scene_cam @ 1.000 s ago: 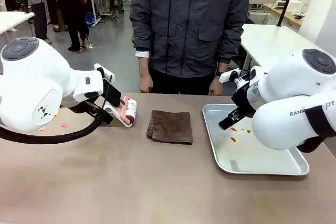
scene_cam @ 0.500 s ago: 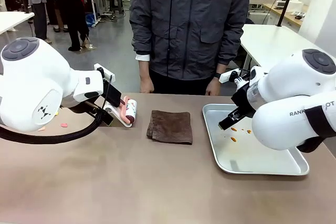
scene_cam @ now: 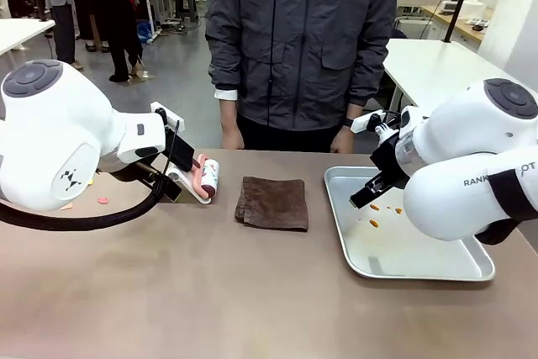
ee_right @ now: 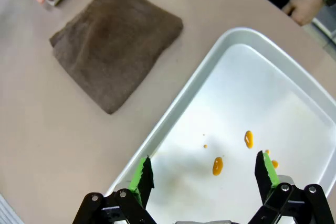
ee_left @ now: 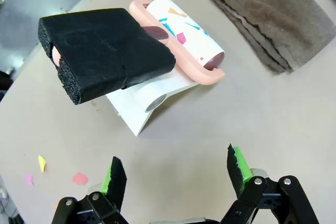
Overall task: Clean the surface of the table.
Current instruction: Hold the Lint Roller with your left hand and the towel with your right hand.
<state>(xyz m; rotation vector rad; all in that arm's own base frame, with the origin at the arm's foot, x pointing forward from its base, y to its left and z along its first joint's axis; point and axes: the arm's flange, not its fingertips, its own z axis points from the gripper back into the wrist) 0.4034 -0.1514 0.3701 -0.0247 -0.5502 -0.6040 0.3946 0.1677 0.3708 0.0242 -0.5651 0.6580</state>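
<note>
The brownish table (scene_cam: 210, 292) carries a lint roller (scene_cam: 208, 178) with a pink handle and a black foam grip (ee_left: 105, 51), lying on a white stand. A folded brown cloth (scene_cam: 271, 203) lies at the table's middle. Small pink and yellow paper scraps (ee_left: 80, 178) dot the tabletop at the left (scene_cam: 102, 201). My left gripper (ee_left: 176, 169) hovers open just short of the roller, nothing between its green pads. My right gripper (ee_right: 203, 174) hangs open over the left part of the metal tray (ee_right: 294, 72), above orange drops (ee_right: 217, 166).
The shiny tray (scene_cam: 420, 266) sits at the right of the table with orange spots (scene_cam: 373, 223) inside. A person in a dark jacket stands at the far edge, hands (scene_cam: 234, 134) hanging by the table. White tables stand behind.
The person's body has shifted slightly. Both arms, the roller, the cloth and the tray stay where they were.
</note>
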